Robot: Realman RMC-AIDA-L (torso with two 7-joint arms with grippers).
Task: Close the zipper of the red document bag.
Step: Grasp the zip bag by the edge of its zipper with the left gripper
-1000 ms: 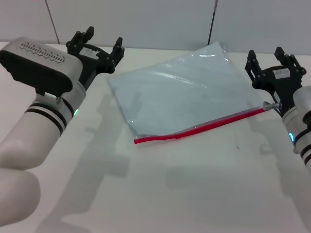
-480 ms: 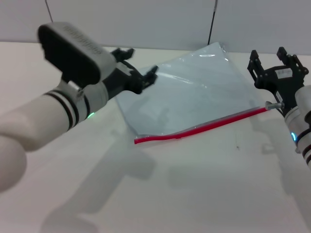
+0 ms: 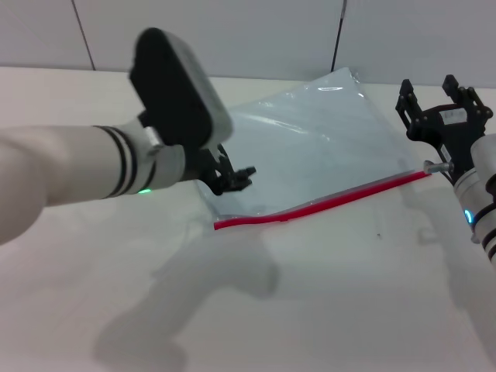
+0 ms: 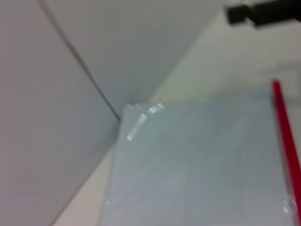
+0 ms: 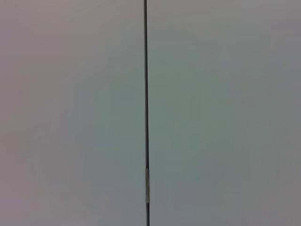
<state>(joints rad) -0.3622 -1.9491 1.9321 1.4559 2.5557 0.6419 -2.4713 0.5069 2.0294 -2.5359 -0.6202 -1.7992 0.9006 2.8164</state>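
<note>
The red document bag (image 3: 310,147) lies flat on the white table, a translucent pale blue-grey pouch turned at an angle. Its zipper (image 3: 325,203) is the red strip along the near long edge, running from the near left corner up to the right. My left gripper (image 3: 231,180) hovers over the bag's left corner, just above the zipper's left end, open and holding nothing. The left wrist view shows the bag (image 4: 197,165) and the zipper (image 4: 287,150). My right gripper (image 3: 431,97) stands open beside the zipper's right end, fingers pointing level at the back wall.
A grey panelled wall (image 3: 248,35) with dark vertical seams backs the table (image 3: 325,310). The right wrist view shows only that wall with a seam (image 5: 146,113). In the left wrist view the right gripper (image 4: 263,12) appears far off as a dark shape.
My left arm has swung from the table's far left corner rightward and back towards me, bringing its gripper over the bag's left corner. The right arm has barely moved. The bag lies as before.
</note>
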